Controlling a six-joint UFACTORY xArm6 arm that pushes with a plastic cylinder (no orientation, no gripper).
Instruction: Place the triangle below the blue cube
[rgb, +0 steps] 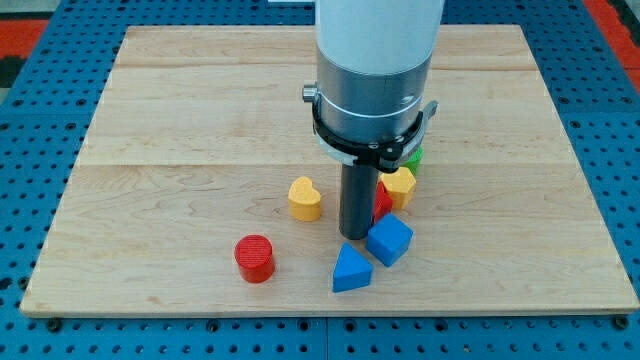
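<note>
On the wooden tabletop (180, 120), a red cylinder (254, 258) sits leftmost, then a yellow heart block (305, 198). The arm descends vertically; its gripper is a black rod, and the rod's tip (354, 235) touches the blue cube (389, 240), beside the blue triangle (351, 269). Red (383, 200), yellow (399, 184) and green (414, 156) blocks sit behind.

I see the wooden counter (180, 110) filling most of the frame, on a blue pegboard (40, 120). Just left of centre lies a yellow heart block (305, 198); lower left of it, apart, stands a red cylinder (254, 258). Right of centre cluster a yellow block (401, 184), a partly hidden red block (382, 200) and a green block (414, 157).
</note>
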